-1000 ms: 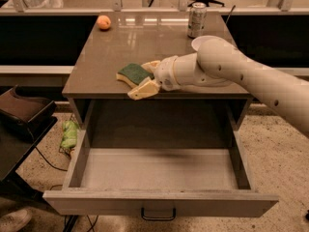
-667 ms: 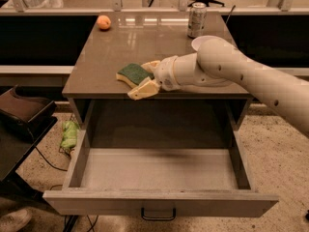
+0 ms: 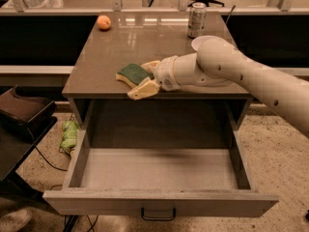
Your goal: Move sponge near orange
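The sponge [image 3: 133,74], pale yellow with a dark green top, lies flat near the front edge of the brown table [image 3: 120,45]. My gripper [image 3: 147,76] reaches in from the right and is closed, with one finger in front of the sponge's right end and one behind it. The orange [image 3: 104,22] sits at the table's far left corner, well away from the sponge and the gripper.
A soda can [image 3: 196,20] stands at the back right of the table. A white bowl [image 3: 202,42] shows partly behind my arm. The table's drawer [image 3: 159,175] is pulled out wide below the sponge. A dark seat [image 3: 24,111] and a green object [image 3: 69,134] are at the left.
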You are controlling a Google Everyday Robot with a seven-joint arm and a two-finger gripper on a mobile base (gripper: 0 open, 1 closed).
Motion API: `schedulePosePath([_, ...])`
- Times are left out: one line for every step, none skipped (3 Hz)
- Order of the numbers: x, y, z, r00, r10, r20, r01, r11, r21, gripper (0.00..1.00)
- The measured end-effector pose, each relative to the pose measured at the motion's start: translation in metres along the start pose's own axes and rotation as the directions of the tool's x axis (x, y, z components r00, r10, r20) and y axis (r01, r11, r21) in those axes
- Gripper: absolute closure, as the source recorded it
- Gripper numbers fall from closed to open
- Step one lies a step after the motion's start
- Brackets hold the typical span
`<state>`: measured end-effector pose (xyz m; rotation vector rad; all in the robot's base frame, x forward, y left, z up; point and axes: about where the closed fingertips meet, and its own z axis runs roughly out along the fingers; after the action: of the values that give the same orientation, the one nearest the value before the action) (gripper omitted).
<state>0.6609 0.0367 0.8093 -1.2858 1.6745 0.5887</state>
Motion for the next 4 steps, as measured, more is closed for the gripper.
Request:
schedulePosePath([0.0, 0.0001, 0.0001, 1.0, 0.0, 0.0, 0.0, 1.0, 0.0, 0.79])
schedulePosePath([-0.0001, 0.0002, 0.0002, 1.0, 0.0, 0.0, 0.0, 1.0, 0.0, 0.48])
schedulePosePath([-0.0001, 0.0002, 0.0002, 1.0, 0.0, 0.0, 0.0, 1.0, 0.0, 0.25])
schedulePosePath([-0.0071, 0.0041, 0.0048, 1.0, -0.004, -0.005, 0.004, 0.9999, -0.013, 0.0])
